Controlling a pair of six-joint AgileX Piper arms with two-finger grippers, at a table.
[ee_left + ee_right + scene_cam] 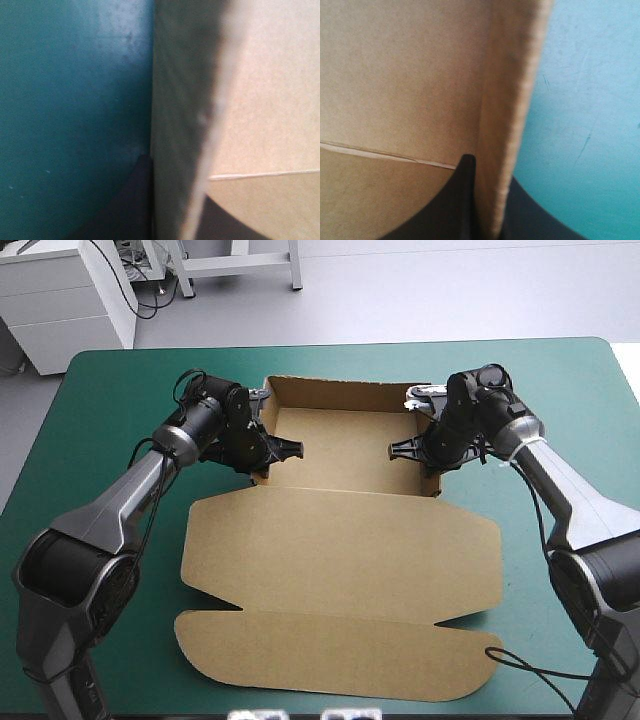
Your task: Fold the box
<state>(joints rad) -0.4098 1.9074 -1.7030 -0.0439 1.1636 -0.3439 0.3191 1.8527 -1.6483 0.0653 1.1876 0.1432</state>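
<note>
Box [345, 445] at centre of tabletop [120, 400], walled half toward 12 o'clock, lid [340, 540] flat toward 6. Left tool [268, 452] pinches the 9 o'clock wall, right tool [420, 450] the 3 o'clock wall. Uneven pulling could splay or crease them.

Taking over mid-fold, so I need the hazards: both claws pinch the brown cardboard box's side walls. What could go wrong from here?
1. The left claw is shut on the left wall of the brown cardboard box, the right claw on its right wall; uneven pulling could bend or untuck a wall.
2. The flat lid reaches nearly to the near edge of the teal-green table; dragging the tray nearer might push the lid's end flap over it.
</note>
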